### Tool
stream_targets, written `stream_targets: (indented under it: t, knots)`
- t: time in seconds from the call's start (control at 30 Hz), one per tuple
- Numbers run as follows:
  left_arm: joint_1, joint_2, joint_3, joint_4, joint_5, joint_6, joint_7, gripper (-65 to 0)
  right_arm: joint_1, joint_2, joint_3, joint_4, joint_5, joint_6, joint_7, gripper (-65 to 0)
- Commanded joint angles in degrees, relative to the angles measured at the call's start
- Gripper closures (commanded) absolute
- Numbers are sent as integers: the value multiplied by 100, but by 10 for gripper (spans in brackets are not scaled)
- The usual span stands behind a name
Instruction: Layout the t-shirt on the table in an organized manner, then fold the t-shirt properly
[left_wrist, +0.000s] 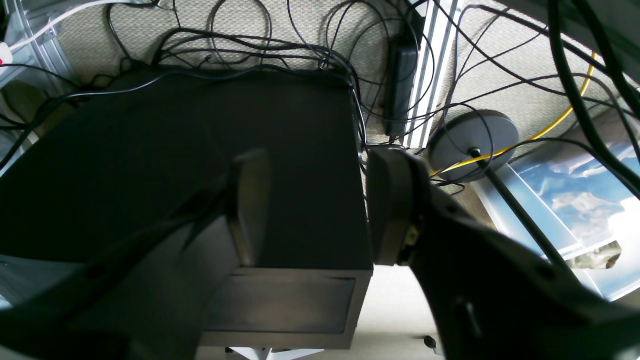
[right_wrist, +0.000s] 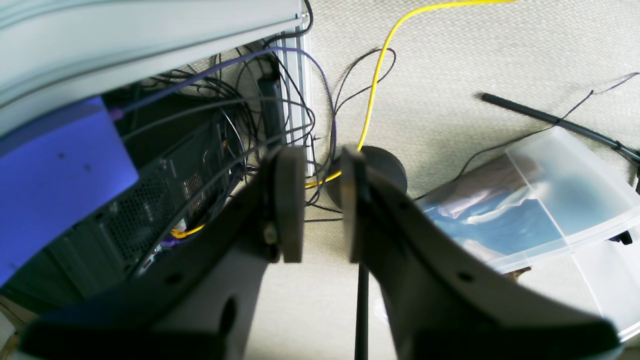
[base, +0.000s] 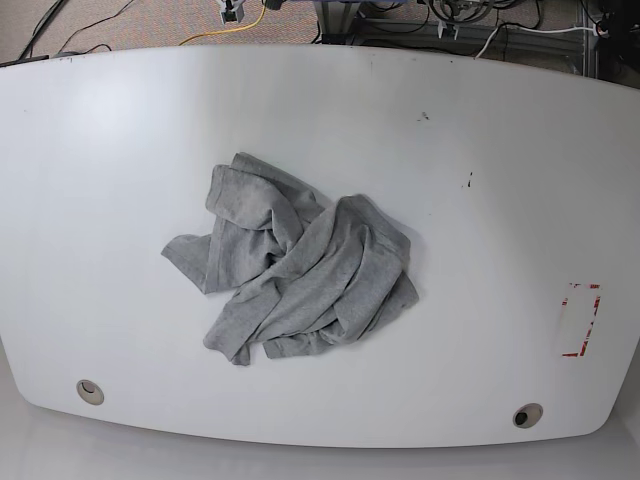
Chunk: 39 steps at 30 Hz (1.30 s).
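Observation:
The heather-grey t-shirt (base: 300, 270) lies crumpled in a heap a little left of the middle of the white table (base: 480, 150). Only the tips of my grippers show at the top edge of the base view. In the left wrist view my left gripper (left_wrist: 315, 205) hangs off the table above the floor, its jaws partly open and empty. My right gripper (right_wrist: 322, 202) also looks down at the floor, with a narrow gap between its fingers (right_wrist: 290, 200) and nothing in it. The t-shirt and table are out of both wrist views.
A red tape rectangle (base: 580, 320) marks the table's right side, and grommets (base: 89, 390) (base: 527, 415) sit near the front edge. On the floor are a black computer case (left_wrist: 175, 150), tangled cables, a round stand base (left_wrist: 472, 142) and a clear plastic bin (right_wrist: 550, 190).

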Motion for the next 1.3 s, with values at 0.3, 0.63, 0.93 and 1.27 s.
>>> stream_targets:
  t: [0.3,0.63,0.93,1.27]
  knots:
    - [289,-103,4,293,30,15,33,-292,-85,44,12,100,19,48,32,-119]
    - [317,-98,10,348,25,13,29,-292,-71,34,14,71,26,39,37,-120]
    - [278,-96,6,264,54,16,64,-292,-31,37,24,66,21,22,75,-119]
    - [256,-76,16,286,67,34,71,-290,-37,30,37,68,21,23,45,-121]
